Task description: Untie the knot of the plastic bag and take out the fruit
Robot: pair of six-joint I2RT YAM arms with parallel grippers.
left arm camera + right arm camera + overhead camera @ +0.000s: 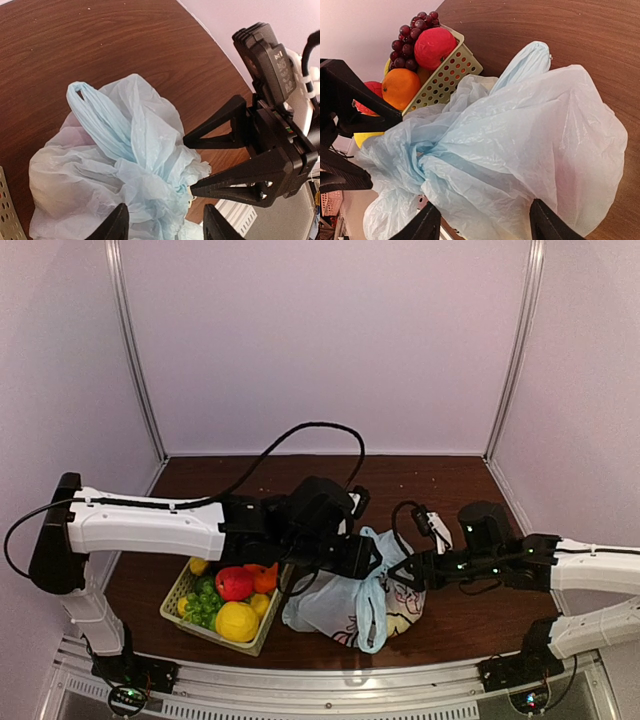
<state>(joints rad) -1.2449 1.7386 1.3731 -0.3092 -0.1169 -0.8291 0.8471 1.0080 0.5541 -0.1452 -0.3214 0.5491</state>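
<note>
The pale blue plastic bag point(335, 610) lies on the brown table, tied shut. Its knot point(177, 187) is a bunched twist at the top, also in the right wrist view point(420, 160). One loop handle point(95, 115) sticks up loose. My left gripper point(378, 562) is open, its jaws astride the film just below the knot point(166, 206). Facing it, my right gripper point(398, 572) is open too, straddling the bag's film point(484, 202), with one fingertip point(200, 187) touching the knot. The fruit inside is hidden, only a printed pink and yellow pattern showing through the film.
A perforated yellow basket point(175, 600) stands left of the bag, touching it. It holds a red apple point(234, 583), an orange point(400, 87), green grapes point(205, 602), dark grapes point(407, 47) and a yellow fruit point(237, 621). Walls close in the back and sides; a metal rail runs along the near edge.
</note>
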